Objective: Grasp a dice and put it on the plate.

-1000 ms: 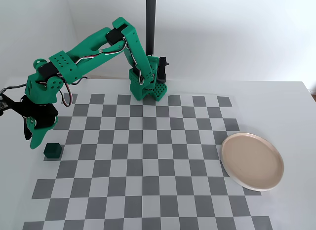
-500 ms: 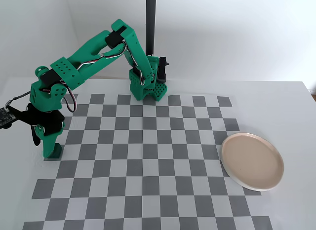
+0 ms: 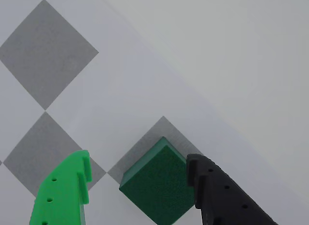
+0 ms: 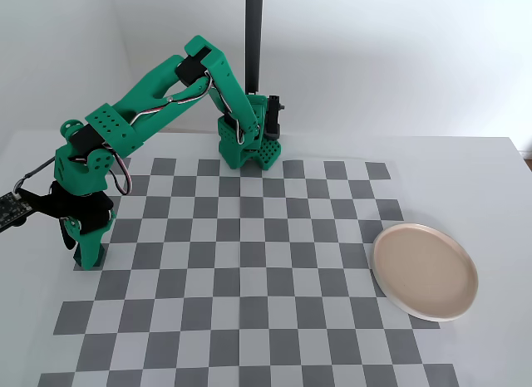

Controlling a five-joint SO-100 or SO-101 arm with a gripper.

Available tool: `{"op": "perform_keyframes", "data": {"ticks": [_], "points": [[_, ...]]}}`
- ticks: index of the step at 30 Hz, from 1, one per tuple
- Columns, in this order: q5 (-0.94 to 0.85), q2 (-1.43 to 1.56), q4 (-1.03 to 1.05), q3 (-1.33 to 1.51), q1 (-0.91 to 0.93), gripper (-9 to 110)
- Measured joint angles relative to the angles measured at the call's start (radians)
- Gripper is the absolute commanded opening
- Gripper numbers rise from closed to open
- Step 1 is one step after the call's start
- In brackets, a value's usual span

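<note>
Watching checkered mat (image 4: 249,262) at its left edge in fixed view: plate (image 4: 425,271) sits well apart, far right. My gripper (image 3: 137,179) straddles dice (image 3: 157,184), jaws open, black finger touching, green finger apart. Risk I see: uneven closing twists cube, corner slips out.

A white table (image 4: 465,167) fills the lower part of the fixed view, with a grey-and-white checkered mat (image 4: 274,279) spread across its middle and reaching the bottom edge of the frame. Behind it, plain white walls (image 4: 399,55) take up the upper half and meet in a corner at the upper left. A dark vertical pole (image 4: 253,38) rises out of the top centre, and the light is soft and even.
</note>
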Motion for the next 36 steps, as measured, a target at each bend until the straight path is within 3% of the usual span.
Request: {"op": "perform_keyframes", "data": {"ticks": [36], "points": [[-0.046,-0.058,-0.038,0.0,0.046,17]]}}
